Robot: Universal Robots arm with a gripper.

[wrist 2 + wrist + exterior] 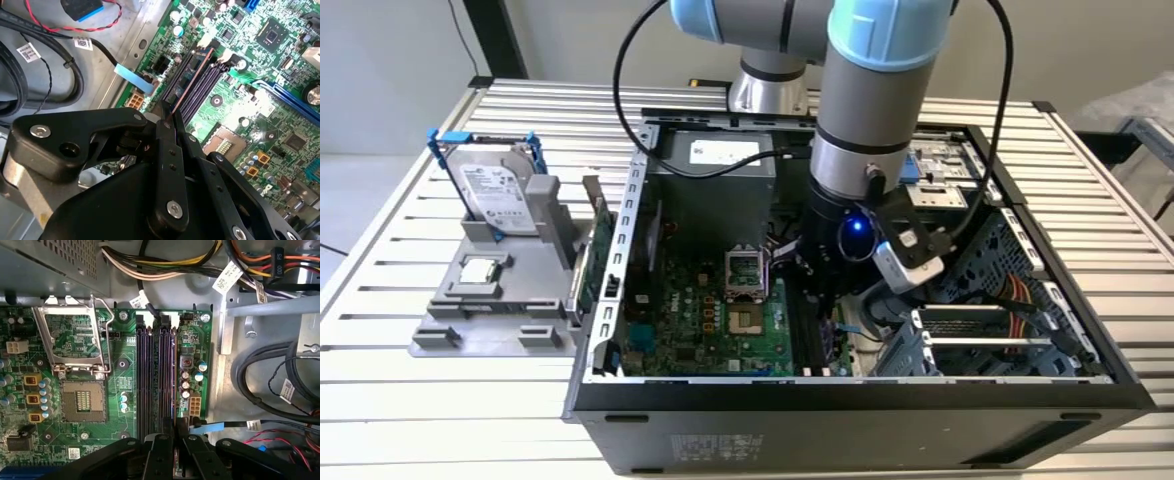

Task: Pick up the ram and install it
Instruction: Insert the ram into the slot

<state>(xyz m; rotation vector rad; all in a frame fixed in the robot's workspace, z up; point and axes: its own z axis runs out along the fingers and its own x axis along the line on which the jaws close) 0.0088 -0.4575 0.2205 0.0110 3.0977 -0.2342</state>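
Arm: I count one, reaching down into the open case (1107,375) from 12 o'clock in the exterior view.
Gripper (169,117): one; in the second wrist view I see its two black fingers (167,165) pinched nearly together on the near end of the ram, which stands on edge between them.
Ram (192,80): one, thin and dark with a reddish upper edge, running away from the fingertips along the memory slots; I cannot tell whether it is fully seated.
Slots (155,375): I make out a bank of dark parallel slots with white latches at the far end; the exact count is unclear to me.
Case contents: one green board (707,320), one CPU socket (82,400) with its metal frame (75,342) lifted open, a silver power supply (714,165) at 12 o'clock, cable bundles (280,385) beside the board.
Tray (480,320): one grey holder at 9 o'clock, outside the case on the table (400,400).
Tray contents: one hard drive (500,190) with blue brackets standing upright, one small square chip (480,268) lying flat.
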